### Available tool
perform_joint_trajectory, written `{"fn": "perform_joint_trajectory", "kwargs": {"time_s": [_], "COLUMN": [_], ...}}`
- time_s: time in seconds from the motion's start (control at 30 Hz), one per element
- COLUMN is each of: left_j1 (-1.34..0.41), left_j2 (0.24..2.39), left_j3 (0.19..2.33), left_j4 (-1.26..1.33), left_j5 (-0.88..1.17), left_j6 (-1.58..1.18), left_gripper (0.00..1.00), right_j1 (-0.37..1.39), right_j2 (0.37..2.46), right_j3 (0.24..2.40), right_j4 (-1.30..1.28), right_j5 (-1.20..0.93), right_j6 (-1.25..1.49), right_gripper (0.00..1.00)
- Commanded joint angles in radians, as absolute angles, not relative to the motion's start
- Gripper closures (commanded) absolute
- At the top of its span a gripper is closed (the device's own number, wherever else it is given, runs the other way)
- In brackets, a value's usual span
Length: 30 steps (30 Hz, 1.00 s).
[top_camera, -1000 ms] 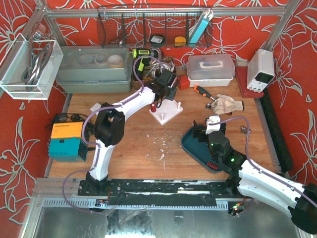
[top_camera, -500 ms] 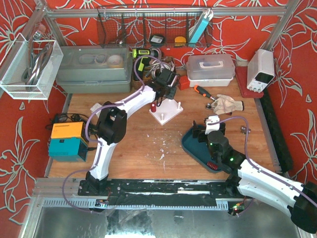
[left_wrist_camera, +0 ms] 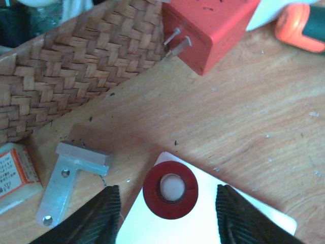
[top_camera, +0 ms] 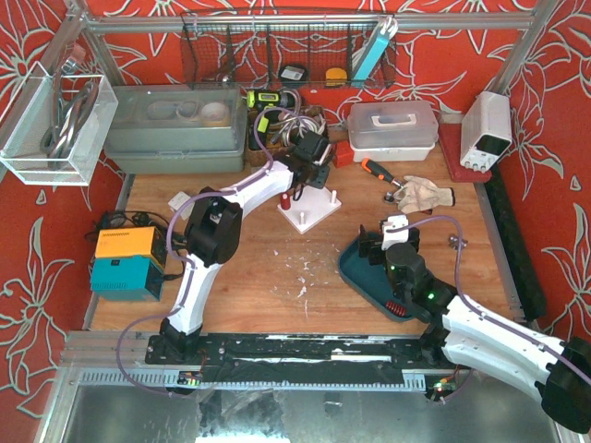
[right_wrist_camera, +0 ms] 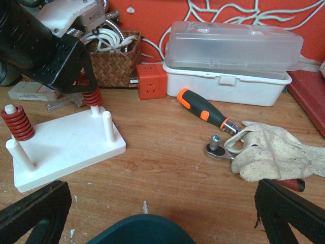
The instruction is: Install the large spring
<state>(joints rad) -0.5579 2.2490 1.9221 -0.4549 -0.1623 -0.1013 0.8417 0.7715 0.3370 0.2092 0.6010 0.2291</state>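
Note:
A white base plate (top_camera: pixel 314 212) with upright pegs lies at the back middle of the table. A red spring (left_wrist_camera: pixel 170 189) sits over the peg at the plate's back corner. It also shows in the right wrist view (right_wrist_camera: pixel 93 97). My left gripper (left_wrist_camera: pixel 168 208) is open right above this spring, one finger on each side, not touching it. A second red spring (right_wrist_camera: pixel 15 123) stands on the plate's left corner peg and shows in the top view (top_camera: pixel 288 198). My right gripper (right_wrist_camera: pixel 162 213) is open and empty over the far edge of a teal tray (right_wrist_camera: pixel 142 231).
A wicker basket (left_wrist_camera: pixel 76 61), a red cube plug (left_wrist_camera: pixel 208 30) and an aluminium bracket (left_wrist_camera: pixel 71 178) lie just behind the plate. An orange-handled ratchet (right_wrist_camera: pixel 203 109), a glove (right_wrist_camera: pixel 277 152) and a clear plastic box (right_wrist_camera: pixel 231 61) are to the right.
The left arm's elbow has shifted slightly right; its gripper stays over the plate's back corner. The right arm has not moved.

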Motion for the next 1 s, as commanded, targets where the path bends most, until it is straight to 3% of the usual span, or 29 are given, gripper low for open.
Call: {"fn": "perform_joint_trajectory", "kwargs": {"time_s": [0.0,0.23,0.47,0.8,0.97], "left_j1": [-0.552,-0.554,-0.559,-0.578,-0.616], "left_j2": [2.256,2.085,1.72,1.266,1.154], "left_j3": [1.963,1.811,1.341,0.757,0.57], "left_j4": [-0.476,-0.42,-0.125,0.246,0.369], "left_j5": [-0.155,-0.11,-0.013,0.079,0.129], "left_j6": [-0.106,-0.175,-0.266,-0.356,-0.383], "left_gripper": [0.43,0.34,0.01,0.0,0.0], "right_j1": [0.836,0.835,0.833,0.822,0.82], "right_j2": [0.786,0.818,0.84,0.9,0.92], "right_j3": [0.339,0.356,0.379,0.445,0.588], "right_j4": [0.212,0.199,0.18,0.075,-0.207], "right_j5": [0.6,0.593,0.582,0.573,0.546], "right_j6": [0.239,0.258,0.3,0.341,0.372], "right_gripper": [0.01,0.01,0.01,0.01,0.01]}}
